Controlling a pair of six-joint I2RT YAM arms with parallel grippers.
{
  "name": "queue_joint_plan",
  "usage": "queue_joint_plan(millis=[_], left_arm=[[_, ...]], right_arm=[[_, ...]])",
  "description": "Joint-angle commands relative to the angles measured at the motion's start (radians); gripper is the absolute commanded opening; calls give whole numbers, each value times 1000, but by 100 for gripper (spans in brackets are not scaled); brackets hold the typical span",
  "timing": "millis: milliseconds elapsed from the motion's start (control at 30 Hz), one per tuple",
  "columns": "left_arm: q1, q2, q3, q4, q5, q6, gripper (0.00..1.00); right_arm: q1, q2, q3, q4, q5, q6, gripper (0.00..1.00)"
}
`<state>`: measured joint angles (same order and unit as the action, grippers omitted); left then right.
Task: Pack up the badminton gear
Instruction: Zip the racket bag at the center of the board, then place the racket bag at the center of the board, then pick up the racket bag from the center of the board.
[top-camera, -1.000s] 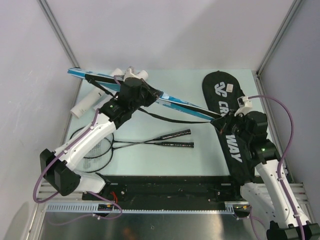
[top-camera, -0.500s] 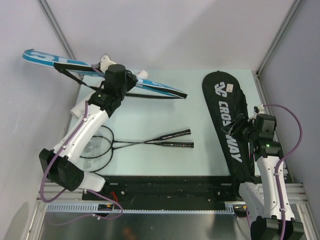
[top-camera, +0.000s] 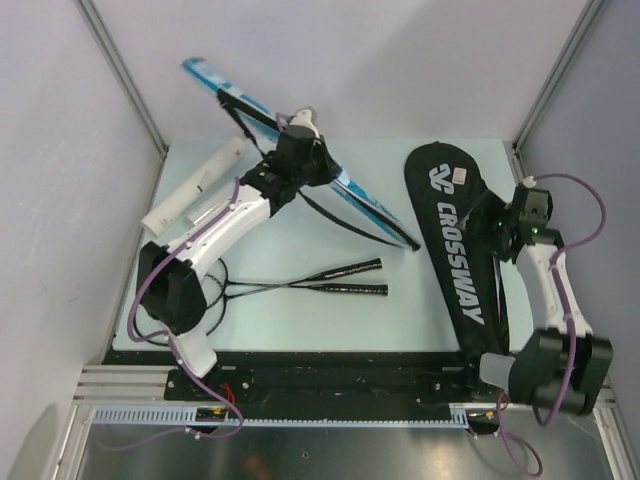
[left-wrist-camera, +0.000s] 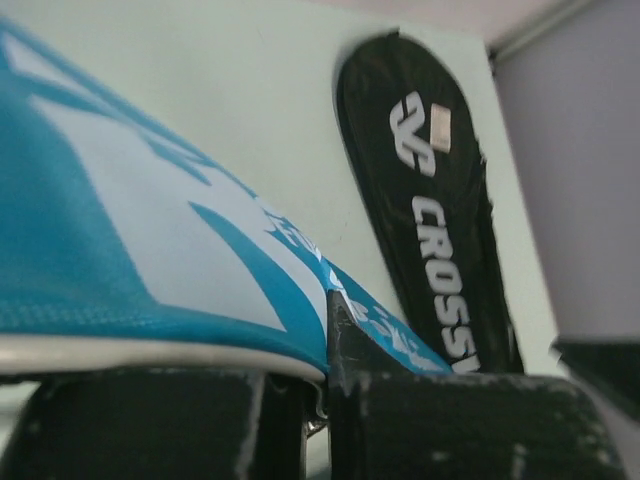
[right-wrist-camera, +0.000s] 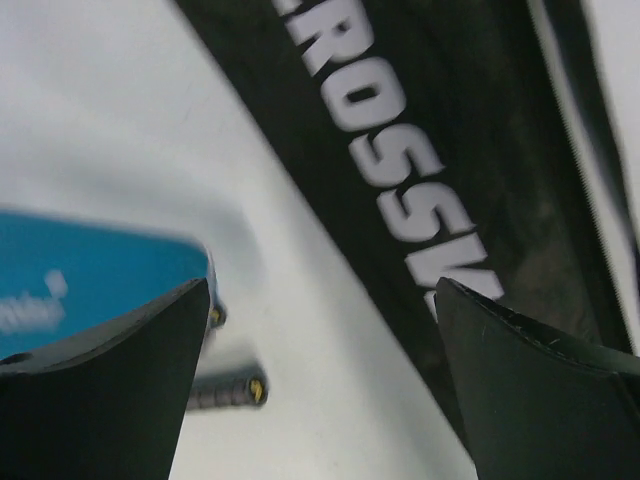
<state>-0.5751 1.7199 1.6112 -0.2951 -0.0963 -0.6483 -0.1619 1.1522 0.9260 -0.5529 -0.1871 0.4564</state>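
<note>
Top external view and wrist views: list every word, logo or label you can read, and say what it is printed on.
"CROSSWAY": white capitals along the black racket cover.
White tag on the cover: too small to read.
White lettering on the blue bag: cropped and blurred, unreadable.

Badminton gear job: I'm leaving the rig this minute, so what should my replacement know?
The left fingers are shut on the blue bag, held tilted over the table.
The right fingers are open and empty above the black CROSSWAY bag at the right.
Two rackets lie on the table near the front; white tubes at the left.
Done: nothing visibly packed.
Left: rackets and tubes into a bag.
</note>
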Motion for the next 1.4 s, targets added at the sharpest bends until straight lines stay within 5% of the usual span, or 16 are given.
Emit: queue_joint_plan(millis=[0, 100, 267, 533, 800, 967, 1133, 1233, 1267, 1300, 1367], left_arm=[[-15, -34, 61, 175, 87, 240, 0], [-14, -30, 13, 290, 257, 277, 0], [-14, 98, 24, 520, 623, 125, 0], [-20, 305, 156, 654, 763, -79, 0], [-14, 417, 179, 663, 833, -71, 0], [-11, 441, 173, 663, 851, -93, 0], [-16, 460, 142, 663, 862, -111, 1], [-23, 486, 136, 662, 886, -126, 0], [-26, 495, 138, 662, 909, -125, 1], [-31, 509, 135, 660, 914, -125, 0], [-38, 524, 130, 659, 919, -126, 0]], right_arm=[[-111, 154, 111, 97, 78, 27, 100], [-108, 239, 152, 174, 187, -86, 100], [-134, 553, 427, 146, 198, -280, 100], [-162, 912, 680, 117, 14, -430, 96], [-151, 1096, 813, 30, -66, -547, 90], [-90, 1109, 800, 33, 72, -571, 82], [-31, 1173, 884, 2, 169, -555, 57], [-22, 1218, 944, -44, 233, -536, 31], [-25, 1219, 955, -57, 233, -530, 8], [-28, 1215, 958, -59, 242, -516, 0], [-39, 1157, 933, -33, 256, -504, 0]])
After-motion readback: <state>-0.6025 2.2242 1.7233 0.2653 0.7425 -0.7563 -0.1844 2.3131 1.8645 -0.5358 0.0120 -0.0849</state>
